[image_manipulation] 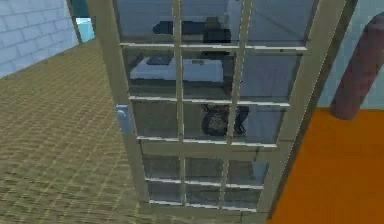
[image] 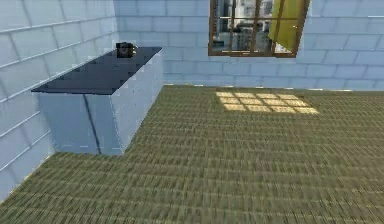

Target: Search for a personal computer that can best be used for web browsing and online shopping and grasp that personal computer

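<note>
- The tabletop (image: 92,74) runs along the left wall from near to far, so its dark surface is reachable from the carpet (image: 200,160) side.
- A small dark thing (image: 126,49) stands at the tabletop's far end, close to the wall. It is too small to name, and its boxy shape does not read as a personal computer.
- The window (image: 255,27) in the far wall explains the bright patch (image: 266,101) lying on the carpet below it.
- The arm side view adds a glazed door (image_manipulation: 111,90) with a handle (image_manipulation: 123,120) on its left stile, just beside you.
- Through its panes you can see a pale flat thing (image_manipulation: 165,66) lying on what seems a surface, a dark thing (image_manipulation: 216,32) farther off, and a dark rounded thing (image_manipulation: 222,120) lower down.
- You cannot yet tell where the personal computer is. I judge the pale flat thing behind the glass the likeliest candidate, so check there first. The door stands between you and it.
- To the right of the door an orange floor (image_manipulation: 335,170) begins, with a reddish column (image_manipulation: 360,70) rising beyond it.
- You cannot tell the gripper's state from these pictures.
</note>
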You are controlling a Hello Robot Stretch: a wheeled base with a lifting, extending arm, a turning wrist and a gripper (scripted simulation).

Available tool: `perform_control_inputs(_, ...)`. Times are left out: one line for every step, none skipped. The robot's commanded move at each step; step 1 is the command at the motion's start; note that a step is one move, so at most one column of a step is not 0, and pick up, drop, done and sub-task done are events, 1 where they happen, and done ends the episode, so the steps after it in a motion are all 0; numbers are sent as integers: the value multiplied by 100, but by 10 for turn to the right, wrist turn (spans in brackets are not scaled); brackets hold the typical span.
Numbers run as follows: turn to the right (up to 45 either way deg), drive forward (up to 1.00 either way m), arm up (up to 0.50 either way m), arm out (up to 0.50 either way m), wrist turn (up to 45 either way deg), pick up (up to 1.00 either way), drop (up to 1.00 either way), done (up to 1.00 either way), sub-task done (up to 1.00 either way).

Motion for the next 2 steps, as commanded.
perform_control_inputs(0, 45, 0, 0, 0, 0, 0, 0, 0)
perform_control_inputs(450, 0, 0, 0, 0, 0, 0, 0, 0)
